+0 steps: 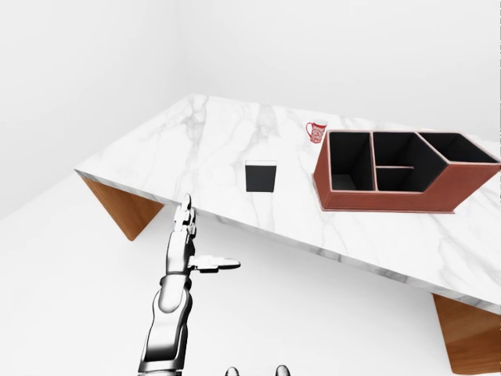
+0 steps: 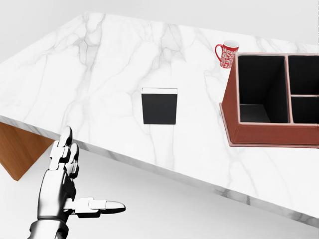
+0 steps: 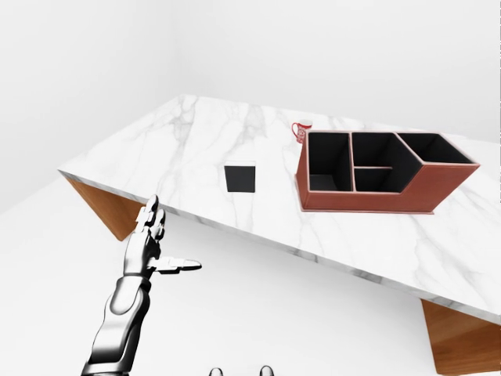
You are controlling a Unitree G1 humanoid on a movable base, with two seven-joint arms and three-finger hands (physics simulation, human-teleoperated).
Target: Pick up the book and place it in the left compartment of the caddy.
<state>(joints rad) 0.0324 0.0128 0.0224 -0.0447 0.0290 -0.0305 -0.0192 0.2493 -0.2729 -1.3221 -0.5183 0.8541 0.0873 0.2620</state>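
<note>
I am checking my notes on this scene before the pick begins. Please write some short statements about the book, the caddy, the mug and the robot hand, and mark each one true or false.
1. The book lies flat on the marble table, apart from the caddy. True.
2. The left robot hand is closed round the book. False: it is open, below the table edge, touching nothing.
3. The mug stands inside the caddy. False: it stands on the table beside it.
4. The caddy's left compartment is empty. True.
5. The right robot hand shows in the views. False: none shows it.
</note>
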